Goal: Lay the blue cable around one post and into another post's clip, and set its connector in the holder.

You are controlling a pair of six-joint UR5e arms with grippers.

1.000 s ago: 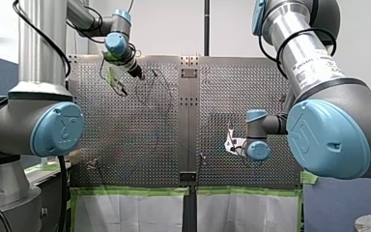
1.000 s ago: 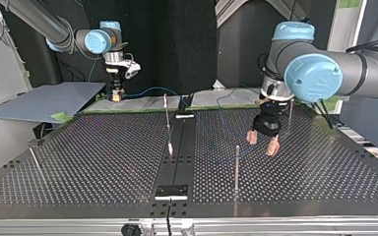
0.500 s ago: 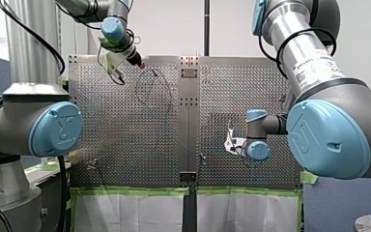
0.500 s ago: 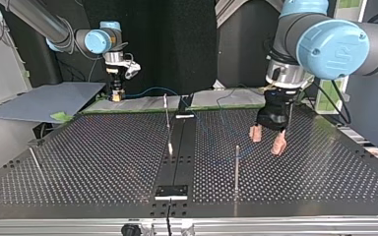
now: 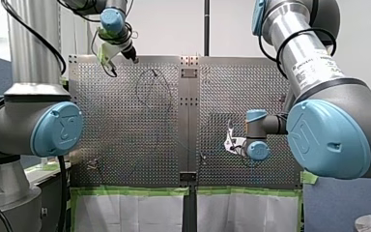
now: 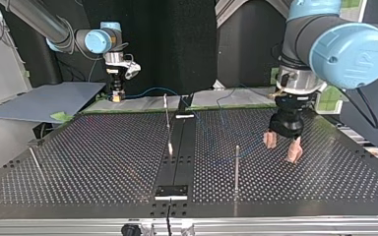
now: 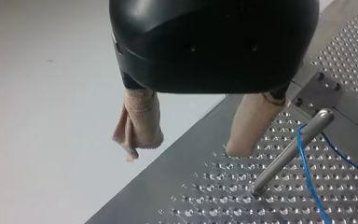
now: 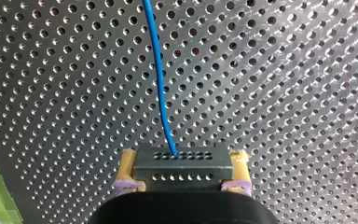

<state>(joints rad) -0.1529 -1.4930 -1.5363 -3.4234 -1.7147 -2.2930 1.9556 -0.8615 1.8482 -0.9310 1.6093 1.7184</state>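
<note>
Table: perforated metal top with a plain strip running down its middle.
Left arm: enters at the top view's right and carries my left gripper high above the table, near that view's right side.
Right arm: enters at the top view's left and holds my right gripper at the table's far edge in that view.
Left gripper: black body, beige pads, jaws apart with nothing between them.
Right gripper: jaws clamped on the connector, one yellowish pad on either side of it.
Posts: thin metal post below my left gripper; further ones at the top view's middle and left.
Connector: grey block with rows of small holes, held above the perforations.
Blue cable: leaves the connector's face and runs ahead of my right gripper over the table; in the left wrist view it bends against the nearby post close to its top.
</note>
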